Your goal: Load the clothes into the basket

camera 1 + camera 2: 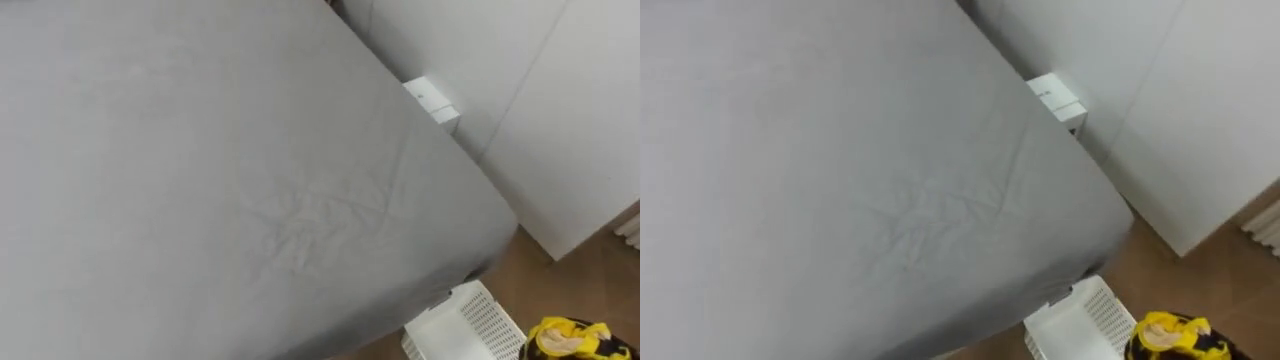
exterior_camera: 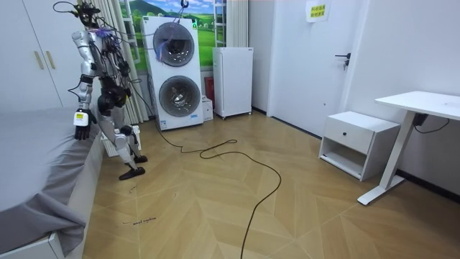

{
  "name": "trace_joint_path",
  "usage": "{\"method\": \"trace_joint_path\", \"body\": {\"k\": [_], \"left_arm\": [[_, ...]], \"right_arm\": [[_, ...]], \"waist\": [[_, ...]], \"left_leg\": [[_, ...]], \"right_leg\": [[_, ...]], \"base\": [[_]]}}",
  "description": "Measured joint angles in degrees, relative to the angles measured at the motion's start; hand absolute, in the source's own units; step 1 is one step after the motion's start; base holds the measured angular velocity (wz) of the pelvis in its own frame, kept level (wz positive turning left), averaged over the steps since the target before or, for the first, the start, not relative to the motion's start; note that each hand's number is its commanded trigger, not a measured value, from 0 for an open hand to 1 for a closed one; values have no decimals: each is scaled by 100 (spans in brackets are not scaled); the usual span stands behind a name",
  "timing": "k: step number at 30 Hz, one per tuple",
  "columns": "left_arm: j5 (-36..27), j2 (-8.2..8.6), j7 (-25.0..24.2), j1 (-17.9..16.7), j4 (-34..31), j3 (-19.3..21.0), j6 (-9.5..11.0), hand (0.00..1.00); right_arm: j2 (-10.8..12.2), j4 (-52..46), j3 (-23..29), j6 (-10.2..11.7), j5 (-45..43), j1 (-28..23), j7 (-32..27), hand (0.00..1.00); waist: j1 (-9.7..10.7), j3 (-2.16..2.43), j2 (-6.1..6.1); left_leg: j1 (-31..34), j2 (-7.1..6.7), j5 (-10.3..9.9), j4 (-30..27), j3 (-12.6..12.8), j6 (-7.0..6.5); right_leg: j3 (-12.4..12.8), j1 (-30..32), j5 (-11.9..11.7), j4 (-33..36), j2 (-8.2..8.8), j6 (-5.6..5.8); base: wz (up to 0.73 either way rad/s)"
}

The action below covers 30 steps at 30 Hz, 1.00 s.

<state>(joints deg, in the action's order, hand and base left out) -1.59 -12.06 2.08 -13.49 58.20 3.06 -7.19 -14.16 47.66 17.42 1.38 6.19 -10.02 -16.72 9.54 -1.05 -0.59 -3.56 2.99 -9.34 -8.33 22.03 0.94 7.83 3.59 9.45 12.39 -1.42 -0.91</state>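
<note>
A white slatted basket (image 1: 465, 328) stands on the wooden floor at the bed's corner, low in both eye views. Just right of it is a bunched yellow cloth (image 1: 568, 338) with dark parts against it. Those parts are my right hand. In the room view I stand at the foot of the grey bed (image 2: 36, 158), both feet on the floor. My left hand (image 2: 81, 122) hangs at the bed's edge with relaxed fingers and holds nothing.
The grey sheet (image 1: 200, 180) has a few creases near the corner. White wardrobe doors (image 1: 560, 130) rise to the right, with a small white box (image 1: 432, 98) against them. The room view shows stacked washing machines (image 2: 176, 72), a cabinet (image 2: 233, 80), a nightstand (image 2: 357, 142) and a desk (image 2: 420, 108).
</note>
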Motion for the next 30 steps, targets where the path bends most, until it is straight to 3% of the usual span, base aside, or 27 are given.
{"method": "trace_joint_path", "body": {"k": [3,6,10,14,16,22,23,24,25,30], "left_arm": [[-10,10,92,4,0,-52,1,0],[-18,9,138,21,41,-250,2,0],[-37,14,137,143,44,-402,38,0],[-269,20,135,284,153,-529,99,0],[-320,19,134,322,158,-588,107,0],[-565,25,91,422,276,-844,246,0],[-566,25,88,431,279,-868,249,0],[-572,31,81,478,310,-904,252,0],[-576,35,73,527,366,-925,257,0],[-576,34,73,615,380,-1015,264,0]], "right_arm": [[-8,239,8,1,50,81,-23,100],[-42,283,9,1,33,252,-73,100],[-177,442,14,40,24,624,-84,100],[-439,629,15,65,25,956,-131,100],[-528,639,16,142,-16,1029,-207,100],[-580,1025,16,289,-78,1328,-277,100],[-579,1045,15,288,-88,1352,-277,81],[-580,1049,12,291,-96,1361,-275,17],[-580,1056,11,291,-95,1361,-274,0],[-666,1289,11,307,35,1468,-289,0]], "waist": [[34,-11,-107],[203,-40,-246],[279,23,-492],[277,24,-652],[273,74,-767],[220,60,-905],[217,58,-920],[191,64,-966],[153,64,-980],[97,56,-995]], "left_leg": [[125,44,-103,-32,151,-30],[340,41,-161,-121,132,-69],[719,14,-133,-192,165,-123],[937,-35,-107,-189,225,-165],[1067,-49,-102,-194,225,-172],[1291,-72,-90,-203,194,-190],[1315,-75,-86,-205,189,-196],[1375,-77,-81,-228,182,-203],[1426,-86,-80,-253,167,-205],[1503,-109,-75,-298,112,-205]], "right_leg": [[128,267,-16,193,-75,21],[103,473,-101,230,-58,46],[145,867,-202,268,-25,88],[196,1161,-194,428,-2,112],[205,1298,-188,459,7,116],[203,1493,-177,454,26,132],[203,1518,-175,463,29,133],[200,1570,-163,513,33,133],[200,1641,-131,559,39,132],[151,1749,-23,675,71,110]], "base": [[-27],[-15],[-8],[-4],[0],[1],[0],[0],[0],[6]]}}
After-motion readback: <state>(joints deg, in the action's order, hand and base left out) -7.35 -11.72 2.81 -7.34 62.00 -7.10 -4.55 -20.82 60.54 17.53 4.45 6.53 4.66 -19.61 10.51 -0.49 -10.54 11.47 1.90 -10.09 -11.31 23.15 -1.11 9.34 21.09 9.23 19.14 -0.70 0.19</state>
